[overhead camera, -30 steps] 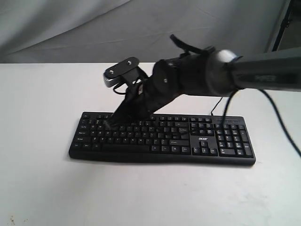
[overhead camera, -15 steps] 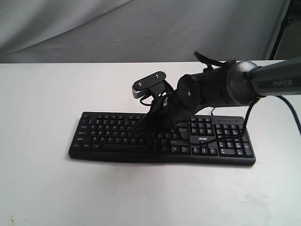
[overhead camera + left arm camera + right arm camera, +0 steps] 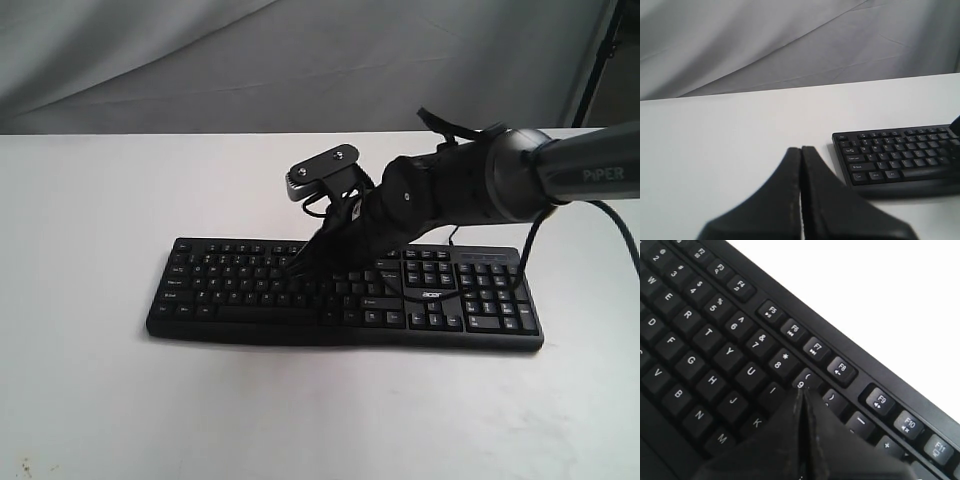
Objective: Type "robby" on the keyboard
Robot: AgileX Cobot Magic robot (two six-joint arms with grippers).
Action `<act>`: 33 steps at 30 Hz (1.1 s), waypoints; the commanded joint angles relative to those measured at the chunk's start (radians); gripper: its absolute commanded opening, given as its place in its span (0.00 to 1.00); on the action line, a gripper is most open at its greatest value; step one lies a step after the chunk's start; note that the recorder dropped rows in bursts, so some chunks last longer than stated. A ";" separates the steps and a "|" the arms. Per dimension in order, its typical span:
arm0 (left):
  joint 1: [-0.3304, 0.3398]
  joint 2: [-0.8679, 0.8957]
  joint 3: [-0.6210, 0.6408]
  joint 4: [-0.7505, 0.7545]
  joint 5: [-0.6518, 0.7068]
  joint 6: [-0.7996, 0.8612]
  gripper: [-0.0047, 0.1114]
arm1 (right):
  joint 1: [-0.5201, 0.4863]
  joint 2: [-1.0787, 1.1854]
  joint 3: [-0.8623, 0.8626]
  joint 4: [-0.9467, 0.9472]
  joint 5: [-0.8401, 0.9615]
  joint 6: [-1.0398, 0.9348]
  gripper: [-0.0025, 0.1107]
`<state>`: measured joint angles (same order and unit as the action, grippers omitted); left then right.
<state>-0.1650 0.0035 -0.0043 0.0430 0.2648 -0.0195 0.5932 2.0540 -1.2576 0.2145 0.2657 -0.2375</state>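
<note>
Exterior view: keyboard (image 3: 345, 300) lies flat on the white table (image 3: 100, 400), in the centre of the frame and slightly right of the middle. Its long side runs across the frame, with the number pad (image 3: 492, 300) at the right end. A small white acer logo (image 3: 431, 296) shows just left of the pad. Grey cloth (image 3: 200, 60) hangs behind the table and fills the top of the frame.

1 arm (image 3: 560, 175) enters from the right edge, marked PiPER, and reaches leftward over the keyboard. A grey camera (image 3: 322, 170) sits on its wrist. The right gripper (image 3: 292, 268) points down and left, its tip over the upper key rows, left of the keyboard's centre.

Right wrist view: the 2 fingers (image 3: 785, 415) are pressed together into 1 point, clenched and grasping nothing. The point sits at the 9 key (image 3: 802, 380), on the edge facing the letter rows. The keys right under the fingers are hidden. Whether the tip presses a key or hangs just above cannot be told.

Left wrist view: the left gripper (image 3: 801, 148) is also clenched, fingers meeting along a thin seam, grasping nothing. It hangs over bare table, apart from the keyboard, whose Esc end faces it. This gripper does not show in the exterior view.
</note>
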 commanded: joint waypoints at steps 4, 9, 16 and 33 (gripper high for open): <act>-0.006 -0.003 0.004 0.005 -0.007 -0.003 0.04 | -0.007 0.006 0.004 -0.005 -0.009 -0.008 0.02; -0.006 -0.003 0.004 0.005 -0.007 -0.003 0.04 | -0.001 0.012 0.004 -0.005 -0.014 -0.011 0.02; -0.006 -0.003 0.004 0.005 -0.007 -0.003 0.04 | 0.001 0.012 0.004 -0.007 -0.021 -0.012 0.02; -0.006 -0.003 0.004 0.005 -0.007 -0.003 0.04 | 0.005 0.017 0.004 -0.032 -0.013 -0.012 0.02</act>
<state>-0.1650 0.0035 -0.0043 0.0430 0.2648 -0.0195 0.5929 2.0673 -1.2576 0.1970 0.2554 -0.2432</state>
